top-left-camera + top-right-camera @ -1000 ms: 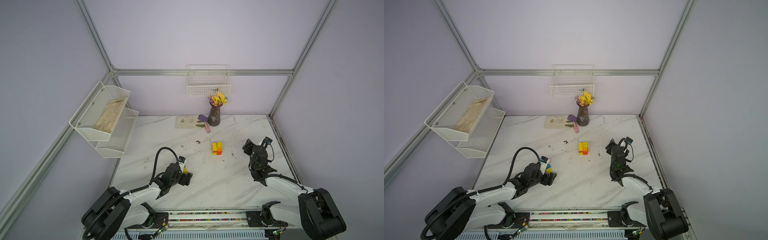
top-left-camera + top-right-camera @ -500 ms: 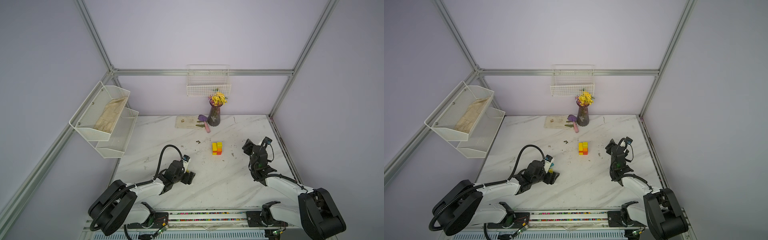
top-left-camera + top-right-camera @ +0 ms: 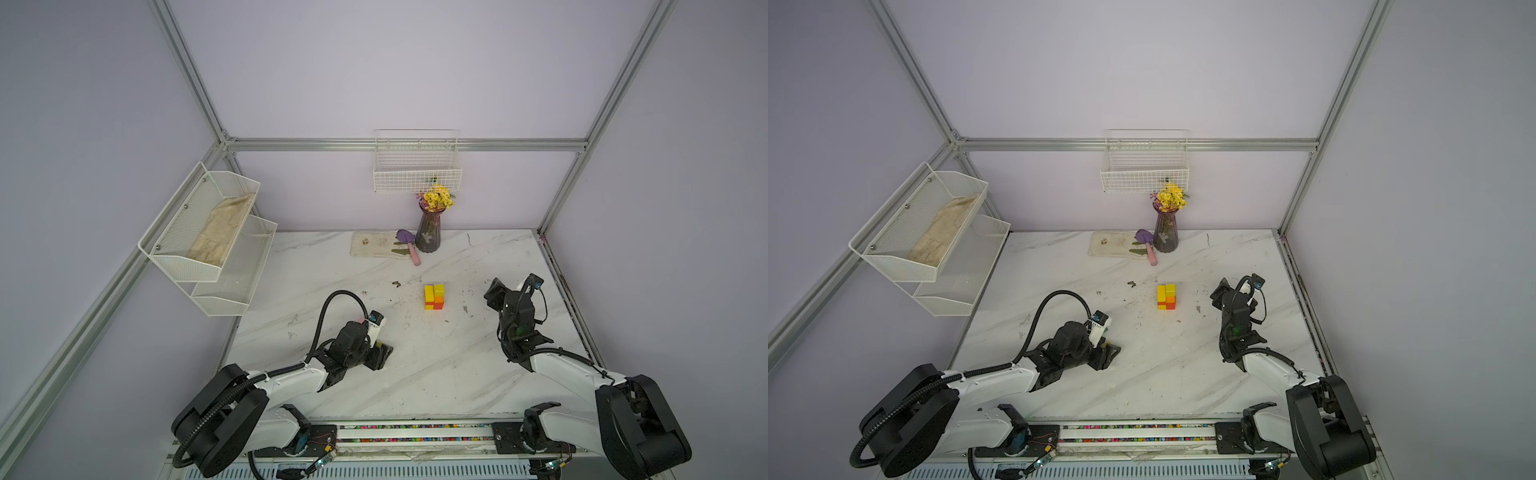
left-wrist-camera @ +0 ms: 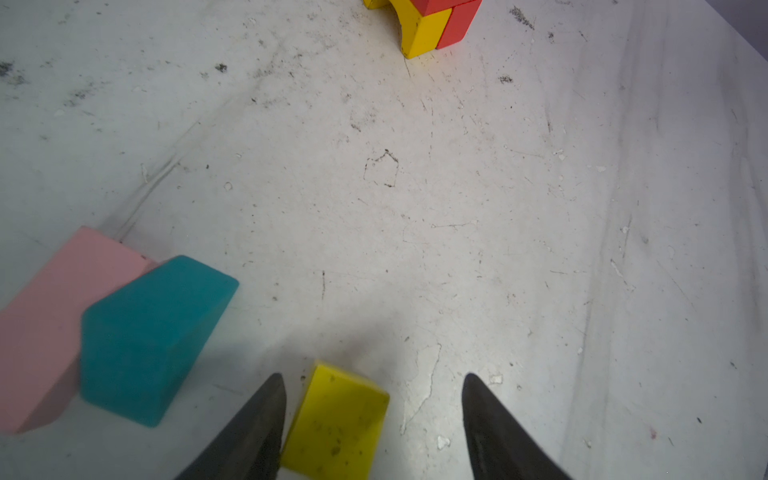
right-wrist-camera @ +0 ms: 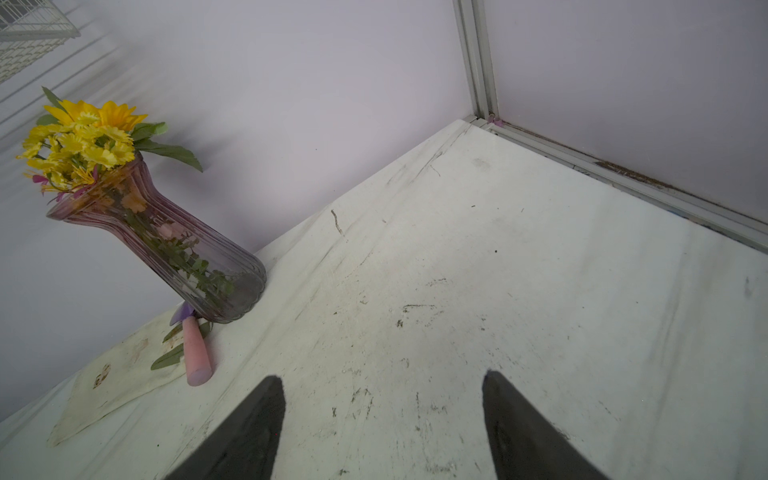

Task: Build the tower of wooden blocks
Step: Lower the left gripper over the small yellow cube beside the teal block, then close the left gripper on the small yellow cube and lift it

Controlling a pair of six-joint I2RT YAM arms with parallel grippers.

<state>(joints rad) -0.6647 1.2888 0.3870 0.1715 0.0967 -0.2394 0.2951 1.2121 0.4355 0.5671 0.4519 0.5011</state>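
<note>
The tower (image 3: 434,297) (image 3: 1166,297) is a short stack of yellow, orange and red wood blocks at mid-table; its foot (image 4: 432,25) shows in the left wrist view. My left gripper (image 3: 380,357) (image 3: 1108,355) (image 4: 372,378) is low over the table and open. It straddles a yellow block (image 4: 336,419) that lies against one finger, with a gap to the other. Beside it, a teal house-shaped block (image 4: 153,336) leans on a pink brick (image 4: 50,316). My right gripper (image 3: 496,291) (image 3: 1223,291) (image 5: 380,380) hovers open to the right of the tower, holding nothing.
A purple flower vase (image 3: 430,232) (image 5: 166,249), a pink-handled trowel (image 3: 414,257) and a stained cloth (image 3: 374,245) sit at the back. A wire basket (image 3: 417,170) hangs on the back wall. A two-tier mesh shelf (image 3: 208,232) juts from the left wall.
My left gripper has slid right along the table onto the yellow block, and its jaws have narrowed. The right arm and the tower have not moved.
</note>
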